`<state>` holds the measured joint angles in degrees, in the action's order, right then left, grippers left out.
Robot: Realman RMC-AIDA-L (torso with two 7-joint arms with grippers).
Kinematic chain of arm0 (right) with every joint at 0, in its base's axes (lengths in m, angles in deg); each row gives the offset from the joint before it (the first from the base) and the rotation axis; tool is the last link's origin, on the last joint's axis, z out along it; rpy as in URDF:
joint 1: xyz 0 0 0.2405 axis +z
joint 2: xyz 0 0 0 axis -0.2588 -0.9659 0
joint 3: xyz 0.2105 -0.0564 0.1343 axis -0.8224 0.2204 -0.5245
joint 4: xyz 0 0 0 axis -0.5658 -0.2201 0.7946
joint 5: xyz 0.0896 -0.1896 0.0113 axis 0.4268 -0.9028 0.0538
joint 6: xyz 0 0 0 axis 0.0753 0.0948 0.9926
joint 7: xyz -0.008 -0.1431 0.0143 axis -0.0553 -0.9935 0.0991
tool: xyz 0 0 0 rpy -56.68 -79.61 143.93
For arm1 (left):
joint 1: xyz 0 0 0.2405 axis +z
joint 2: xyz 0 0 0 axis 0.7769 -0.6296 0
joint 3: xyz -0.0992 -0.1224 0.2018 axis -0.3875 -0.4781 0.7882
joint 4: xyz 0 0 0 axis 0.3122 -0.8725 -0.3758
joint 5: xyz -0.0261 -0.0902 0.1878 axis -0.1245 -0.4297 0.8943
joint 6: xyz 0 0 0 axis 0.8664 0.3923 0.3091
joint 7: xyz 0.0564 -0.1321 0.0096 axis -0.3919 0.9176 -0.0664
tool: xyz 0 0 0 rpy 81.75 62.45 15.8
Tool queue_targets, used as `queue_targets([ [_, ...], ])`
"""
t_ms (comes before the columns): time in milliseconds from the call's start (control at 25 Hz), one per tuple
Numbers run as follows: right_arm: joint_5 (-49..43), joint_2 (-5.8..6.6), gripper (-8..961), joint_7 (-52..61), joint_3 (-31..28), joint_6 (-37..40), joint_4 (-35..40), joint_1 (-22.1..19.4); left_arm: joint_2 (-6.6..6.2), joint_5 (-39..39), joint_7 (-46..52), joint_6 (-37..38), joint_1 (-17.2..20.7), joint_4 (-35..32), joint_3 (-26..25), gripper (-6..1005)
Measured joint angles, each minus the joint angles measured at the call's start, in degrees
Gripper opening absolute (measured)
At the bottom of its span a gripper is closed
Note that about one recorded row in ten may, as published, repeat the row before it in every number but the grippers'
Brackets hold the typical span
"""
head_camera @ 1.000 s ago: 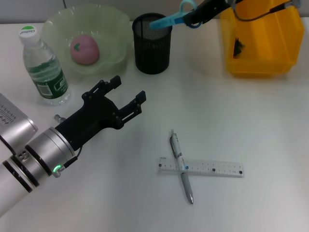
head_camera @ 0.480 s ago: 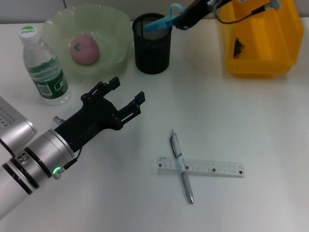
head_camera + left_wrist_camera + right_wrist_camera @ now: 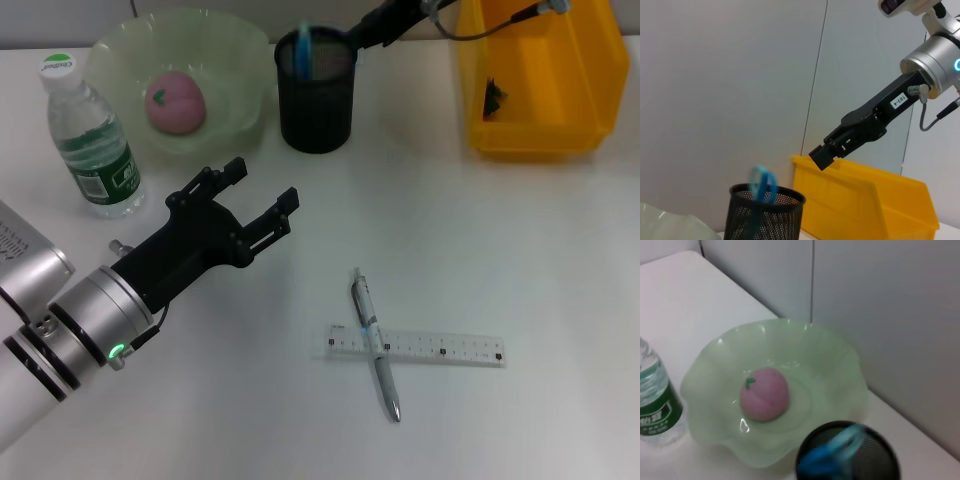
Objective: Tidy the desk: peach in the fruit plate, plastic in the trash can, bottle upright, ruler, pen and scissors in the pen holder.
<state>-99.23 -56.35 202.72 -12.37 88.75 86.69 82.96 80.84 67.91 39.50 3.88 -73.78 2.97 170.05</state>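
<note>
While 1 scissors (image 3: 304,52) sits in pen holder (image 3: 316,105), 1 pen (image 3: 374,342), 1 ruler (image 3: 415,346) (crossed), left gripper (image 3: 251,200) jaws apart.

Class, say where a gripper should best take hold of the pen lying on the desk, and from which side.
Probably the pen at its bare upper barrel, from straight above, fingers across its width: it lies flat, crossing over the ruler at mid-length, so lower down the fingers would meet the ruler.

peach (image 3: 176,101) pink | plate (image 3: 230,60) pale grn | holder (image 3: 316,110) blk mesh | bin (image 3: 540,110) yellow | scissors (image 3: 304,52) lt blue
</note>
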Motion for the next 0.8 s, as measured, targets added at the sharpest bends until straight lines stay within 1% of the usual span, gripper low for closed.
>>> queue_targets([
  [120,0.0,-0.27,137,0.0,0.0,-0.4,0.5,-0.2,-0.11,0.0,0.4,0.1,-0.2,0.1,-0.1,804],
  [200,0.0,-0.33,221,-0.1,-0.1,-0.5,0.8,-0.4,-0.11,0.0,0.4,0.1,-0.2,0.1,-0.1,804],
  [240,0.7,-0.68,262,-0.4,-0.3,0.3,3.3,-1.6,-0.11,0.0,0.4,0.1,-0.2,0.1,-0.1,804],
  [280,0.7,-0.68,304,-0.4,-0.3,0.3,3.3,-1.6,-0.11,0.0,0.4,0.1,-0.2,0.1,-0.1,804],
  [320,1.5,-1.01,346,-0.5,-0.3,1.3,5.5,-2.8,-0.27,0.3,0.5,0.1,-0.3,0.2,-0.1,804],
  [400,4.4,-1.84,413,-0.6,-0.1,5.3,12.1,-6.1,-0.45,0.3,0.8,0.3,-0.3,0.2,-0.1,804],
  [440,7.3,-2.09,447,-0.6,0.0,9.7,17.2,-9.0,-0.45,0.3,0.8,0.3,-0.3,0.2,-0.1,804],
  [480,7.3,-2.09,481,-0.6,0.0,9.7,17.2,-9.0,-0.45,0.3,0.8,0.3,-0.3,0.2,-0.1,803],
  [520,9.1,-2.1,514,-0.6,0.0,12.2,19.8,-10.6,-1.15,0.4,2.3,2.3,0.0,0.8,0.0,803],
  [560,10.9,-2.09,548,-0.6,0.0,15.0,22.0,-11.9,-1.15,0.4,2.3,2.3,0.0,0.8,0.0,803],
  [600,12.2,-1.98,596,-0.7,0.0,17.3,23.7,-13.0,-1.64,0.4,3.4,4.8,-0.1,2.7,0.2,803],
  [640,14.3,-1.71,644,-0.9,-0.1,22.7,26.8,-14.8,-1.64,0.4,3.4,4.8,-0.1,2.7,0.2,803],
  [680,14.3,-1.71,648,-0.9,-0.1,22.7,26.8,-14.8,-1.64,0.4,3.4,4.8,-0.1,2.7,0.2,803],
  [720,15.1,-1.59,652,-1.5,-0.3,27.2,29.0,-16.0,-2.85,2.8,6.0,9.9,-1.1,7.5,0.4,803],
  [760,15.1,-1.59,657,-1.5,-0.3,27.2,29.0,-16.0,-3.08,3.4,6.4,10.4,-1.2,7.9,0.4,803],
  [800,15.1,-1.59,661,-2.0,-0.3,29.3,29.8,-16.4,-3.43,4.2,7.0,11.3,-1.4,8.6,0.3,803],
])
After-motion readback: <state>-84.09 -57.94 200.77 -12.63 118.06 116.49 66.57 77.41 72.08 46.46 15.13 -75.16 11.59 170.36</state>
